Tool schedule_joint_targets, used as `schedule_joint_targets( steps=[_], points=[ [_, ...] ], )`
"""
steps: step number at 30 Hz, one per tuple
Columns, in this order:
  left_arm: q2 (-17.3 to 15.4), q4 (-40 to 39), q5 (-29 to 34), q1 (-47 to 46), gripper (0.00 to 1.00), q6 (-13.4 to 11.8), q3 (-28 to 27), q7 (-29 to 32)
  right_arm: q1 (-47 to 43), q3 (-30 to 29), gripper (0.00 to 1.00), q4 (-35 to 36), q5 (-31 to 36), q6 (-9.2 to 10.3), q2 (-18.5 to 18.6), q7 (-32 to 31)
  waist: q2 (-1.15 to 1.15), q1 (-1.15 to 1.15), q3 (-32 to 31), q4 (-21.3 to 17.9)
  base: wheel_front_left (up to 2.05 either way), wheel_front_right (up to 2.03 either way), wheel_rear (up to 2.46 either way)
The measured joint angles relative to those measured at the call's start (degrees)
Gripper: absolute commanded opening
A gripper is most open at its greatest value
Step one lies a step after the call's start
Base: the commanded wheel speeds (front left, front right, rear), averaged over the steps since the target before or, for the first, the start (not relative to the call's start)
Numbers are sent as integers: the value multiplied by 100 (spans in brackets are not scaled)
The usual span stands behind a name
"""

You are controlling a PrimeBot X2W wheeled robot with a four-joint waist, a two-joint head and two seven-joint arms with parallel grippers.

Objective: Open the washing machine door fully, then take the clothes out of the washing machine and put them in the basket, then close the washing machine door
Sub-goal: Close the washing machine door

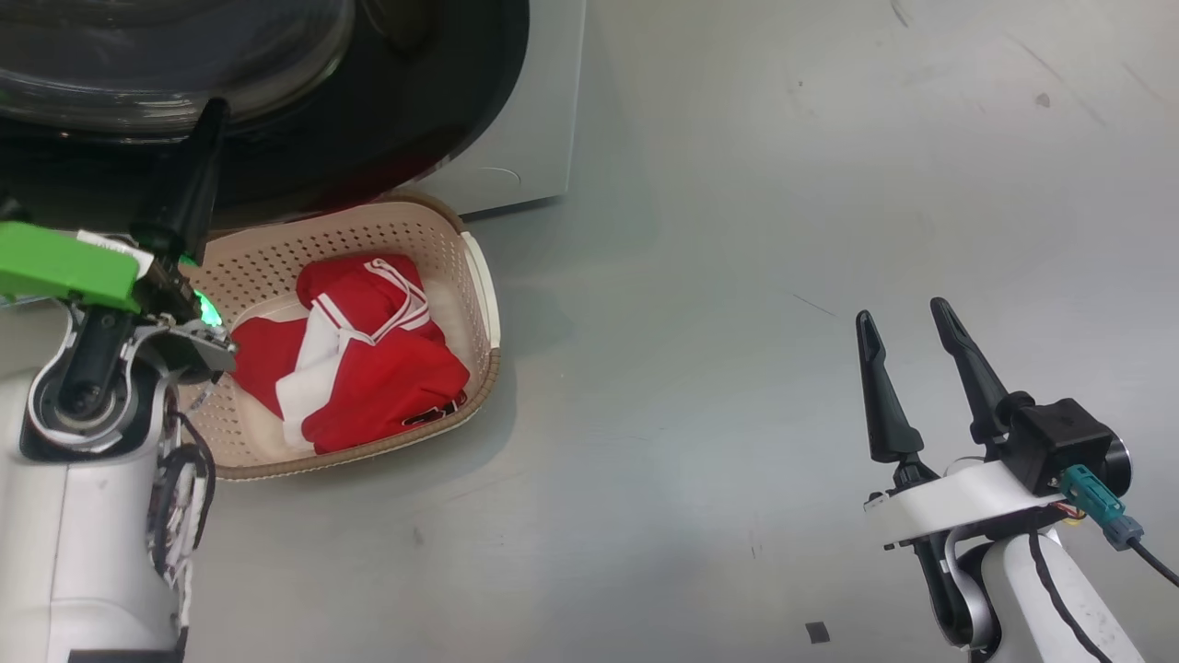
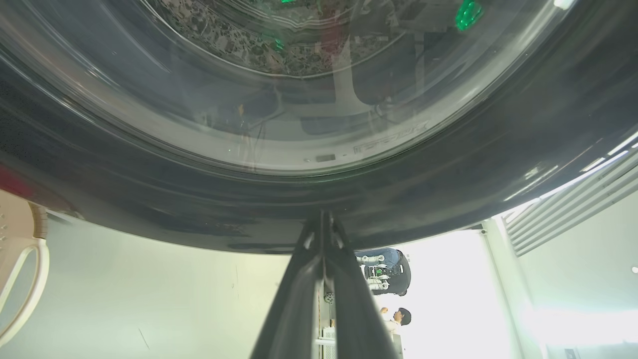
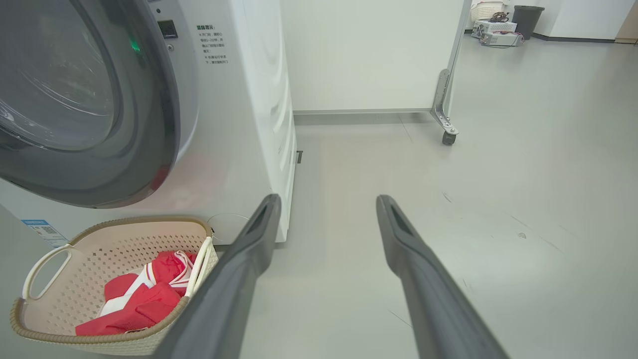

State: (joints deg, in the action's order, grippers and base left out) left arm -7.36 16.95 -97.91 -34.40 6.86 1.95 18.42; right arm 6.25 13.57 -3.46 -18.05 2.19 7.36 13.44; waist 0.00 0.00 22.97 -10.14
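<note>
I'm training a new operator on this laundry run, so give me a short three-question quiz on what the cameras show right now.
1. True or false: the red clothes lie in the basket.
2. The right tool is: A) shut on a garment; B) open, holding nothing; C) shut on a basket handle.
3. Which tool is up close to the washing machine door, and is it open or shut?
Key: 1 true; 2 B; 3 the left tool, shut.
</note>
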Motion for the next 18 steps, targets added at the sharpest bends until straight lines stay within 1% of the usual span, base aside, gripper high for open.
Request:
schedule_joint_targets(
  steps=[6, 10, 12, 13, 14, 15, 16, 17, 18],
  points=[
    [32, -300, 1, 716, 0, 1, -214, -240, 3, -11, 100, -98, 0, 0, 9, 7, 0, 0, -171, 237, 0, 0, 0],
    [149, -670, 8, 1138, 0, 0, -366, -397, -5, -40, 100, -147, 2, 5, 40, 7, 0, 0, -321, 377, 0, 0, 0],
    [203, -825, 10, 1301, 25, 1, -382, -476, -19, -55, 100, -169, 4, 7, 69, 7, 0, 0, -394, 449, 0, 0, 0],
    [237, -899, 10, 1393, 29, 0, -396, -497, -31, -57, 100, -181, 8, 7, 87, 7, 0, 0, -433, 485, 0, 0, 0],
    [266, -976, 10, 1484, 37, 0, -398, -497, -46, -59, 100, -193, 9, 8, 102, 7, 0, 0, -472, 520, 0, 0, 0],
    [296, -1040, 9, 1573, 48, 0, -397, -509, -63, -62, 100, -202, 10, 32, 115, 7, 0, 0, -511, 555, 0, 0, 0],
    [322, -1102, 9, 1651, 88, 0, -394, -524, -82, -69, 100, -215, 10, 44, 127, 8, 0, 0, -550, 591, 0, 0, 0],
    [337, -1156, 9, 1724, 100, 0, -397, -559, -99, -75, 100, -234, 10, 43, 137, 7, 0, 0, -589, 626, 0, 0, 0],
    [343, -1202, 10, 1800, 100, 1, -394, -579, -110, -75, 100, -253, 10, 43, 148, 7, 0, 0, -631, 661, 0, 0, 0]
  ],
)
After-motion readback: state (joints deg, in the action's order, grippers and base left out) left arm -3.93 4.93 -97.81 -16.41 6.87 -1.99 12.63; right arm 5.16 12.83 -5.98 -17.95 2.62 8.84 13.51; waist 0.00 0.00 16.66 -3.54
